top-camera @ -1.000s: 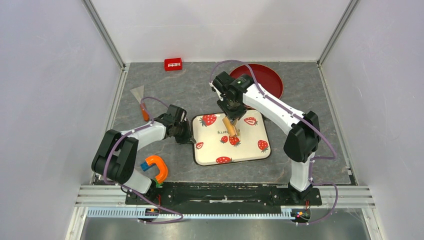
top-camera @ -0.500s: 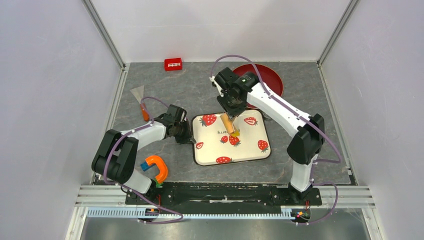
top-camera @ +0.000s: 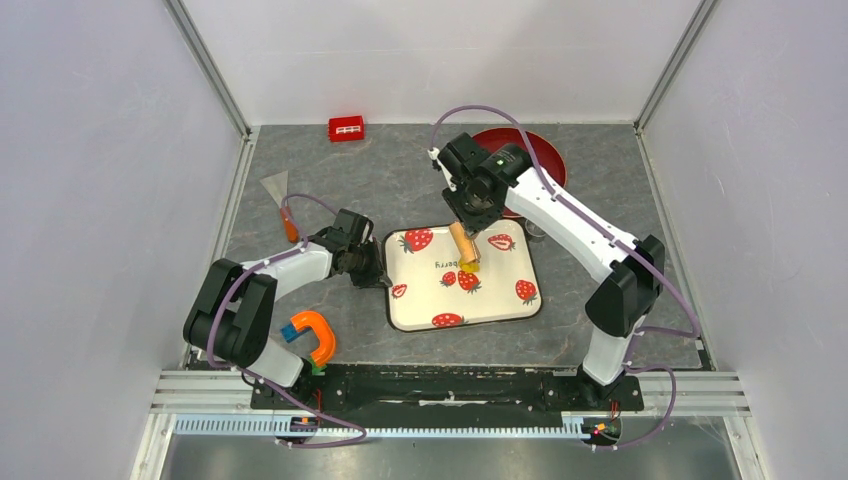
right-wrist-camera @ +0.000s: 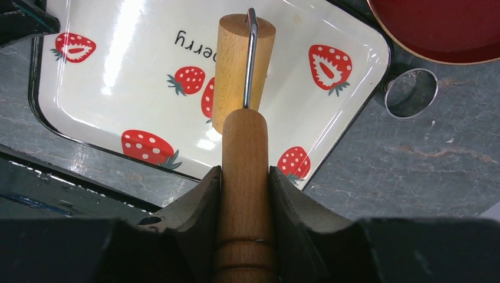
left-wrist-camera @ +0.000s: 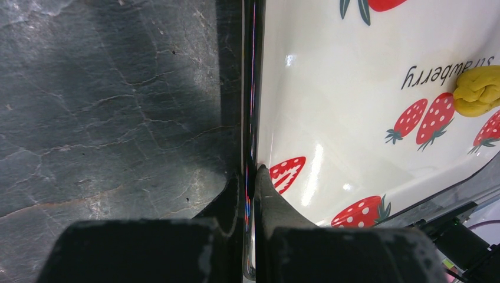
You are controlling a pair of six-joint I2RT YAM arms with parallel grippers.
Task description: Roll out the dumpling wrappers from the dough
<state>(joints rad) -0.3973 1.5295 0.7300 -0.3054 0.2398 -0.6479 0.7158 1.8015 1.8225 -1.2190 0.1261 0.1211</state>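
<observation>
Grey stone-look table (top-camera: 400, 190), white walls on 3 sides. White tray w/ strawberry prints (top-camera: 410, 312) sits at centre of table, between the two arms.

Left gripper (top-camera: 378, 275) is at tray's left edge. Left wrist view: jaws nearly together, pinching the thin tray rim (left-wrist-camera: 250, 118) between the fingertips (left-wrist-camera: 268, 194); nothing else in the grip.

Right gripper (top-camera: 467, 222) hangs over far half of tray, jaws narrowed around the wooden handle of the roller (right-wrist-camera: 243, 65). Handle sits snug betw. both fingers, and a wire bracket joins it to the barrel. Barrel slants down toward near side of tray.

Dough (top-camera: 470, 266): small bright yellow lump on tray floor, right of centre, just at the near end of the barrel. Left wrist cam shows it lumpy and folded, not flat, next to a pair of printed strawberries and under the printed word. Can't tell if barrel touches it; right wrist cam has barrel covering it.

Other bits: red plate (top-camera: 548, 158) at far right, partly behind right arm. Metal ring (right-wrist-camera: 411, 92) on table betw. plate and tray's far right corner. Small red block (top-camera: 347, 128) at far edge. Scraper w/ orange handle (top-camera: 280, 195) far left. Orange U-shaped piece (top-camera: 312, 335) near left arm's base.
</observation>
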